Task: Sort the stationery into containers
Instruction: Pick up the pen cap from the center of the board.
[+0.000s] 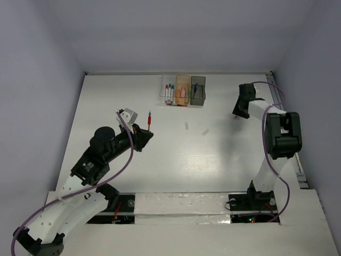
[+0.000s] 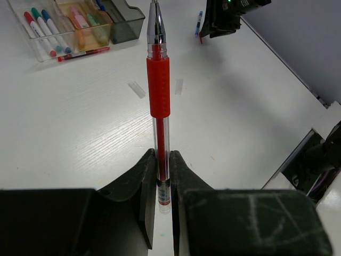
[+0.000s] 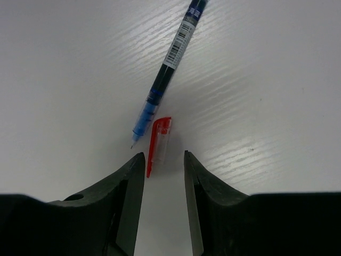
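A red pen (image 2: 159,85) was held clamped in the left claw (image 2: 161,154), well apart from the orange bin (image 1: 183,85), on its near-left side. The right claw (image 3: 164,154) was seen partly spread and empty, over a red cap (image 3: 159,140) and a blue pen (image 3: 170,64) laid on the surface (image 3: 256,106), right of that bin.

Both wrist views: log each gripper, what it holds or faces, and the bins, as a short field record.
left gripper: shut on red pen, which sticks out ahead of the jaws
right gripper: open, holding nothing
ahead of right gripper: red cap beside tip of blue pen, both lying on the table
bins: clear bin, orange bin, grey bin in a row
clear bin contents: markers
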You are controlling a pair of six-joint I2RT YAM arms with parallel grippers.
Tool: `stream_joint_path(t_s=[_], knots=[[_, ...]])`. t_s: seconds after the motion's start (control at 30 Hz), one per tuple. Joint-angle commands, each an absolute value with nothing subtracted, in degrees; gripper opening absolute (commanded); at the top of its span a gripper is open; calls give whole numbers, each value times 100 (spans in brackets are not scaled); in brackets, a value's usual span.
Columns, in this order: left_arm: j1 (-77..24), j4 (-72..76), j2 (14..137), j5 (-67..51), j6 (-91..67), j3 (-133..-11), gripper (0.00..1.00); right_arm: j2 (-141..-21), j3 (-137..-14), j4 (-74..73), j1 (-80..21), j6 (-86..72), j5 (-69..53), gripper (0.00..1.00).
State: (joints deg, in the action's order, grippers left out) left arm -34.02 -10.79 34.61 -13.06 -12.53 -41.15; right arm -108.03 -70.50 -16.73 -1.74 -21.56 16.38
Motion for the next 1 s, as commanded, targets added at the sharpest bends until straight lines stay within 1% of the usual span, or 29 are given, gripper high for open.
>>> stream_joint_path(t_s=[0.0, 0.2, 0.3, 0.37, 0.4, 0.43, 0.47, 0.63, 0.67, 0.7, 0.77, 0.8, 0.87, 0.93, 0.97], knots=[[-3384, -888, 3393, -1354, -1195, -4140, 0, -10977, -7453, -1959, -97, -1934, 1565, 41], [-3384, -879, 3366, -1327, -1187, -4140, 0, -11223, -7699, -2214, -44, -1802, 1424, 40], [-3384, -879, 3357, -1327, -1187, -4140, 0, -11311, -7787, -2311, -44, -1784, 1415, 37], [-3384, -888, 3357, -1318, -1195, -4140, 0, -11364, -7831, -2355, -44, -1767, 1362, 34], [-3384, -879, 3349, -1327, -1187, -4140, 0, -11408, -7866, -2408, -44, -1749, 1362, 28], [-3384, -879, 3357, -1327, -1187, -4140, 0, -11408, -7884, -2443, -44, -1749, 1362, 28], [-3384, -879, 3357, -1327, -1195, -4140, 0, -11426, -7892, -2478, -44, -1749, 1354, 25], [-3384, -879, 3357, -1327, -1195, -4140, 0, -11382, -7761, -2408, -44, -1740, 1389, 19], [-3384, -879, 3357, -1336, -1187, -4140, 0, -11391, -7761, -2426, -44, -1740, 1363, 13], [-3384, -879, 3349, -1327, -1187, -4140, 0, -11382, -7752, -2434, -44, -1758, 1336, 11], [-3384, -879, 3357, -1336, -1187, -4140, 0, -11242, -7551, -2365, -44, -1810, 1257, 4], [-3384, -888, 3357, -1336, -1187, -4131, 0, -11163, -7454, -2329, -44, -1880, 1231, 3], [-3384, -879, 3357, -1336, -1187, -4131, 0, -10786, -7200, -2198, -44, -1968, 899, 2], [-3384, -870, 3392, -1353, -1187, -4131, 0, -10443, -6682, -1970, -44, -2109, 669, 1], [-3384, -861, 3401, -1388, -1178, -4140, 0, -10093, -6514, -1908, -105, -2153, 450, 1]])
